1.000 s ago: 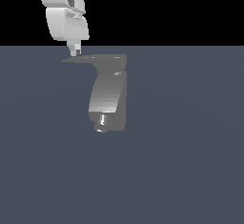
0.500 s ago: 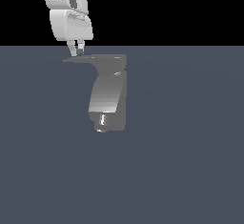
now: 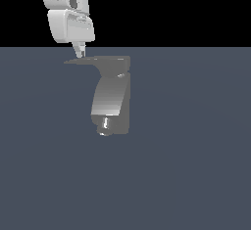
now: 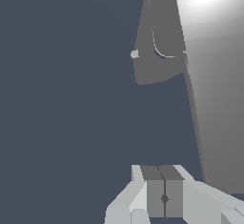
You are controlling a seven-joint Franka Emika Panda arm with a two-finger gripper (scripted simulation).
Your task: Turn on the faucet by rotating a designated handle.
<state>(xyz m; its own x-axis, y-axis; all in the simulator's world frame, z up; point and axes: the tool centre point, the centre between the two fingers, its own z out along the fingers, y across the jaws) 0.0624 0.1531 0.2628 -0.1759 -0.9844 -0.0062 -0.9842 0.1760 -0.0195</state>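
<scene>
Above handle (image 3: 81,61) tip: pincer (image 3: 79,53) fingers pressed together, gripping nothing; faucet (image 3: 112,97) surrounded by open floor.

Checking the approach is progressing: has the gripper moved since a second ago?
Yes. In the exterior view the gripper has shifted slightly rightward, from nearer the pointed tip of the handle towards its pivot on the unmoved faucet.

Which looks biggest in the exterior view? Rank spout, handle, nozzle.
1. Spout, the broad light curved piece.
2. Handle, a thin flat blade, long but slight.
3. Nozzle, the small shiny tip.
All sit on one faucet, so nearness hardly matters.
</scene>
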